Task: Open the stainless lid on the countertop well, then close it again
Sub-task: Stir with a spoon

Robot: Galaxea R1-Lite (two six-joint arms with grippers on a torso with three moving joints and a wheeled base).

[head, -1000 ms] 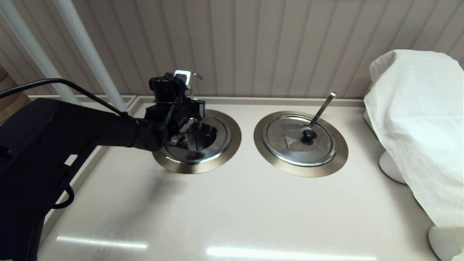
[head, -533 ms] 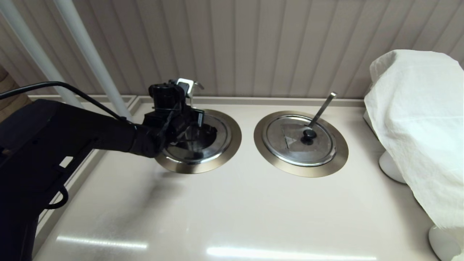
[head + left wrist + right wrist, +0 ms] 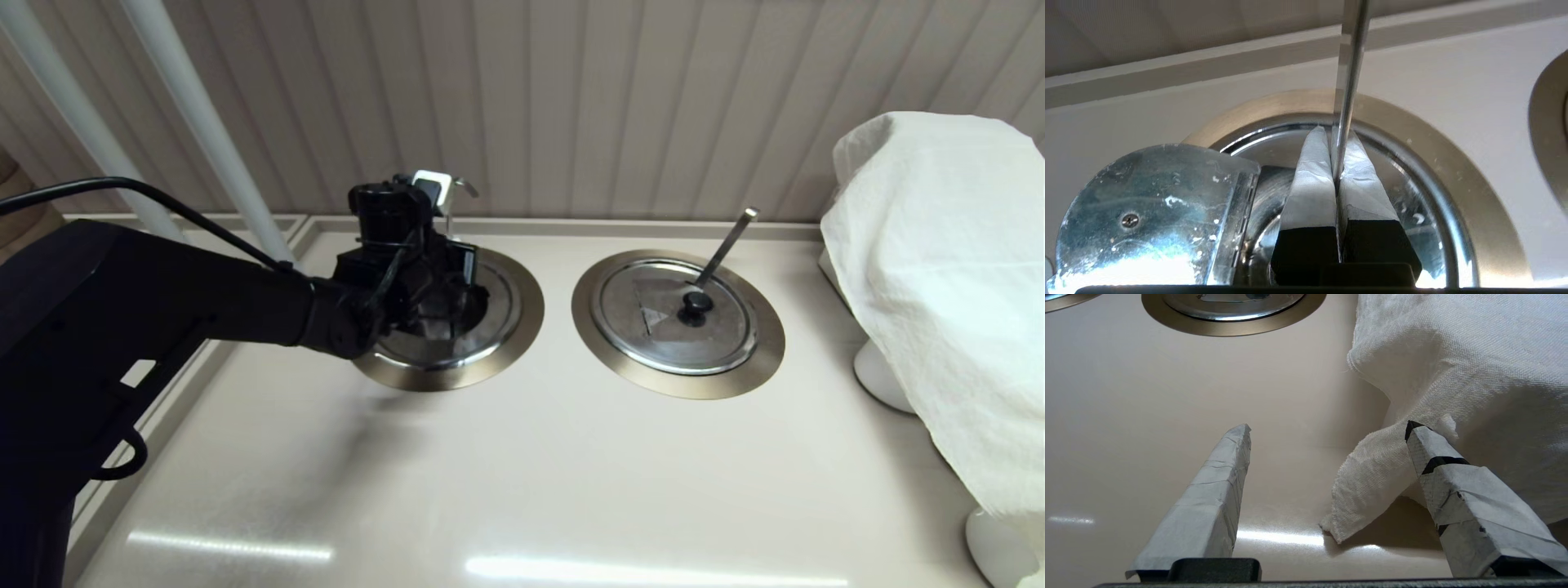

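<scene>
The left gripper (image 3: 1336, 163) is pinching the flat metal handle (image 3: 1348, 77) over the countertop well (image 3: 522, 314) at far left, likely clearing it from the stainless lid (image 3: 1151, 212), which is tilting half-folded. The right gripper (image 3: 1327, 457) is idling spread near the cloth (image 3: 1453, 367). Two wells, two lids, one cloth.

I'm looking at a food-service counter, a buffet or canteen serving line. Under my left gripper (image 3: 445, 282) is a countertop well (image 3: 522, 314) with a brushed-steel ring, and just beside it a second ringed well (image 3: 755, 359) with a lid and flat handle. Beyond the tool runs a ribbed panel wall (image 3: 612, 98).
</scene>
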